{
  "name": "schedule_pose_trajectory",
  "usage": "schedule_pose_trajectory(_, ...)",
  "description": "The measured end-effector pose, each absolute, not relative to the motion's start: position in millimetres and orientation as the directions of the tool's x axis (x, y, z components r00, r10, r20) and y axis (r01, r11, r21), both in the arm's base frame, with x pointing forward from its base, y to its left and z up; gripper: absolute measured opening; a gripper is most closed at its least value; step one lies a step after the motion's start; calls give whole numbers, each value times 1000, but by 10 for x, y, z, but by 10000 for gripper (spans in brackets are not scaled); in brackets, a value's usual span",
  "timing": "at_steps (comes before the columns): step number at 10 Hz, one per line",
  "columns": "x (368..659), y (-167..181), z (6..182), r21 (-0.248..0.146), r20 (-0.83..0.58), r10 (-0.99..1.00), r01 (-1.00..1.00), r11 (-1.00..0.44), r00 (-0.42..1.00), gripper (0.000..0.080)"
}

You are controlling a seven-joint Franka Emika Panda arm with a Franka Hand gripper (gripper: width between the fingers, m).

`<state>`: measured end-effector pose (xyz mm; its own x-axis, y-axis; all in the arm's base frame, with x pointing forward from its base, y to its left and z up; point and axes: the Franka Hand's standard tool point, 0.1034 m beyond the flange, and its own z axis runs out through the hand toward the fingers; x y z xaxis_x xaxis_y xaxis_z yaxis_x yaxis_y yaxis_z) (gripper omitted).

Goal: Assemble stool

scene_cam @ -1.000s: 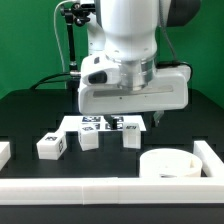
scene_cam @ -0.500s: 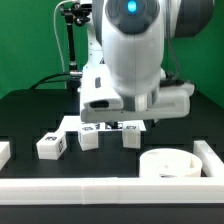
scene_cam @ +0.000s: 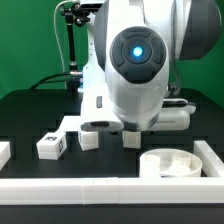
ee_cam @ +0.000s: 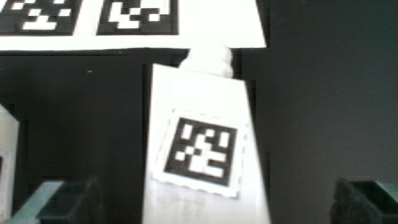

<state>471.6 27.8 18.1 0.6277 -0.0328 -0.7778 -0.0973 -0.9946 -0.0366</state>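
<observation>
The surface under me was a matte black table (scene_cam: 30, 110) with a green wall (scene_cam: 25, 40) behind it; white border rails (scene_cam: 100, 190) ran along its front edge and up both sides; a thin black stand (scene_cam: 70, 50) rose at the rear edge. The marker board (ee_cam: 125, 20) lay flat on the table; I counted two tags on the part my wrist view showed.

My gripper (ee_cam: 214, 200) was spread wide; its fingers (ee_cam: 63, 198) stood one on each side of a leg (ee_cam: 199, 130), with dark table showing between each finger and the block, so I pinched nothing. That leg lay flat with one tag facing up; its long axis ran straight away from me toward the marker board; its narrower far end came up to the board's edge, though I could not tell if they touched.

In the exterior view my own arm (scene_cam: 135, 60) hid the gripper; there I counted three legs (scene_cam: 88, 140) in a row across the middle of the table. One seat (scene_cam: 170, 163), round and dish-like with its open side up, sat in the front corner at the exterior view's right, just inside the rails. The leg nearest the seat lay between my fingers.
</observation>
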Motion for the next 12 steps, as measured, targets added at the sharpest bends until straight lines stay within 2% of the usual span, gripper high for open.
schedule_pose_trajectory(5,4675,272,54,-37,-770,-31,-93,-995,637,648)
schedule_pose_trajectory(6,4675,272,54,-37,-770,-31,-93,-995,637,539)
schedule_pose_trajectory(7,4672,273,46,-37,-769,-31,-93,-995,638,390)
schedule_pose_trajectory(8,4661,277,34,-37,-767,-31,-92,-995,641,390)
schedule_pose_trajectory(9,4646,285,33,-37,-768,-30,-91,-995,640,325)
schedule_pose_trajectory(12,4653,331,47,-40,-762,-23,-83,-996,647,325)
